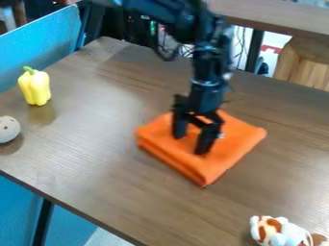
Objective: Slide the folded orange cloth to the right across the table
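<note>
Beneath my spread pincer (190,144) lies a folded orange cloth (236,139), whose layers could slide apart if I pinched too shallowly.

One fixed camera looks down at a slant from above the surface (103,158), facing across it.

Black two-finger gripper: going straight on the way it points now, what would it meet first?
The folded orange cloth, directly below the gripper. The fingertips may already be touching it; depth is hard to judge from this slant.
</note>
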You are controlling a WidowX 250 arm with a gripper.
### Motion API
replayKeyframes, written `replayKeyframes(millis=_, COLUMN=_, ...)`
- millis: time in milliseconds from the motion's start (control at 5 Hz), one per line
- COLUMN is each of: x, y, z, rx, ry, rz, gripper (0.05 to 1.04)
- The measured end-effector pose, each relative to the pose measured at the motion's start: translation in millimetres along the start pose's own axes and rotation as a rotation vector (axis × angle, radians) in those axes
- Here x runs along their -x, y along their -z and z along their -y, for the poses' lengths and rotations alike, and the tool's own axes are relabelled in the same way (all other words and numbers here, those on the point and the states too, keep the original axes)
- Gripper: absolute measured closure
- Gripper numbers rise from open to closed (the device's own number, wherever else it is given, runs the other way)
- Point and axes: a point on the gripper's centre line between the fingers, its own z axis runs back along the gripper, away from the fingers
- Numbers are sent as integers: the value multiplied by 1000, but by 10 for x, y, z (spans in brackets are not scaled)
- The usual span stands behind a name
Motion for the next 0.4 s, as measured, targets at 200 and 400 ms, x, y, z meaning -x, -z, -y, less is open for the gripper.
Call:
replayKeyframes(millis=200, x=-291, y=-45, z=30, rx=-19, ry=36, rz=8, gripper=83)
replayKeyframes(millis=400, x=-401, y=-70, z=10, rx=-16, ry=41, rz=2, gripper=83)
